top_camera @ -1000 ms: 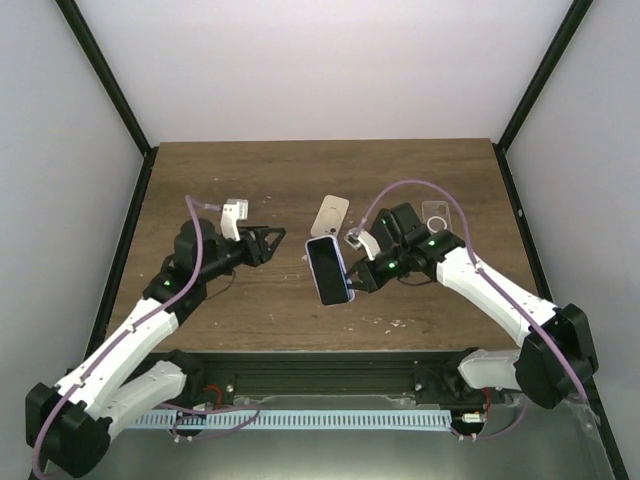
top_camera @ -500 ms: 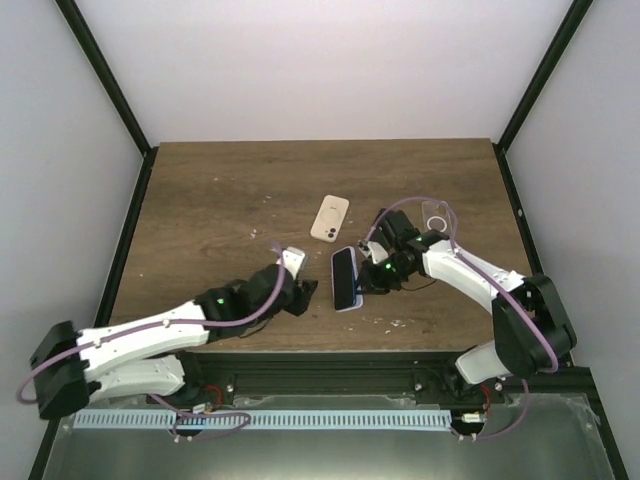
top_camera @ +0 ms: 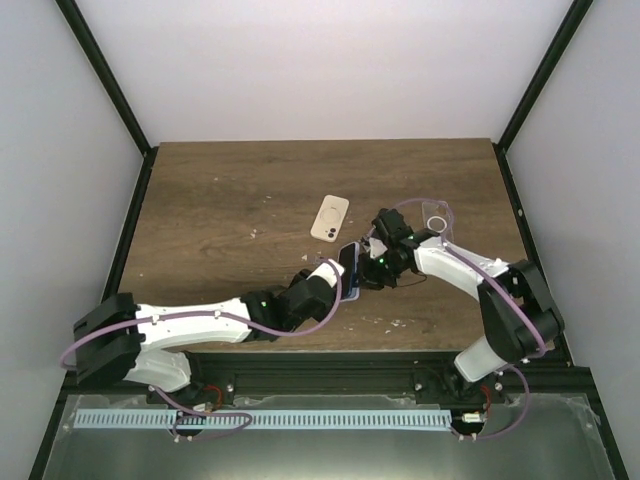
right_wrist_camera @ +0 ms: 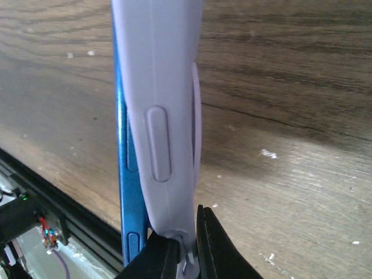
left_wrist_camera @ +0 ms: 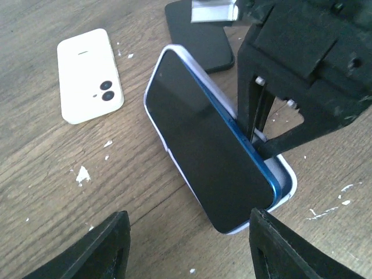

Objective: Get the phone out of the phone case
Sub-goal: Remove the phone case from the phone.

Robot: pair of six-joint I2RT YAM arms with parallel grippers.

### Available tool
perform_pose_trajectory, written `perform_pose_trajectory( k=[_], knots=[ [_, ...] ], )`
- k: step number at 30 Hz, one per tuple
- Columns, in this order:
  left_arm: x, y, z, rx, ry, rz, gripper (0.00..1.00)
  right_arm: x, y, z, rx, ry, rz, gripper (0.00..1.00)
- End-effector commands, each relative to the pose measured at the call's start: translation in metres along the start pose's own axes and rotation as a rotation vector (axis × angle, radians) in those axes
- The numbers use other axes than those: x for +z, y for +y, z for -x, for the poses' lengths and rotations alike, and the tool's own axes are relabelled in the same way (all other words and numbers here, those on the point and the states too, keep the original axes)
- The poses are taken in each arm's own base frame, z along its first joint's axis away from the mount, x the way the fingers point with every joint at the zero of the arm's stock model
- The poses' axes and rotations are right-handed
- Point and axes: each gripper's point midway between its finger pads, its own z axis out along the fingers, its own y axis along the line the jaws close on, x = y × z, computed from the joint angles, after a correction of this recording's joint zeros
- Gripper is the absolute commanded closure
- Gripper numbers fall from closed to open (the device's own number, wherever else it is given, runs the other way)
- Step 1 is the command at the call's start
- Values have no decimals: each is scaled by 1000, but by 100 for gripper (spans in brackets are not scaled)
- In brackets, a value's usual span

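Observation:
A phone (left_wrist_camera: 203, 157) with a black screen and blue rim stands tilted on its long edge on the table, partly lifted out of a lavender phone case (left_wrist_camera: 286, 181). My right gripper (right_wrist_camera: 185, 250) is shut on the case's edge; the phone's blue side (right_wrist_camera: 121, 145) shows peeled away beside the case (right_wrist_camera: 165, 87). My left gripper (left_wrist_camera: 187, 218) is open, its fingers either side of the phone's near corner and not touching it. From above, the left gripper (top_camera: 338, 284) and right gripper (top_camera: 364, 268) meet at the phone (top_camera: 347, 265) mid-table.
A white phone-shaped thing (left_wrist_camera: 90, 75) lies camera side up on the wood (top_camera: 330, 217). A clear case (top_camera: 437, 215) with a ring lies behind the right arm. A dark flat thing (left_wrist_camera: 197, 35) lies beyond the phone. The table's front edge (top_camera: 330, 350) is close.
My left arm has swung from the left of the table to the middle, up to the phone. The right gripper has lowered the cased phone and drawn it slightly rightward.

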Motion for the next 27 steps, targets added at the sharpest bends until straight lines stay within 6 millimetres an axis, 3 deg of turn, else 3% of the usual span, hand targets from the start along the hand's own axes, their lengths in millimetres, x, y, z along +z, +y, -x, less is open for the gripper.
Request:
perform_pose_trajectory(
  k=[1, 8, 16, 21, 27],
  knots=[
    [9, -8, 13, 46, -55, 0, 43, 4, 11, 20, -1, -39, 21, 99],
    [28, -27, 5, 142, -36, -55, 44, 26, -3, 19, 40, 22, -5, 99],
    [49, -37, -10, 246, 4, -63, 46, 30, 2, 21, 49, 41, 21, 99],
    [60, -30, -14, 287, 47, 13, 51, 31, 4, 19, 51, 55, 38, 99],
    [60, -24, -19, 354, 50, 80, 53, 31, 9, 19, 53, 66, 60, 99]
  ],
)
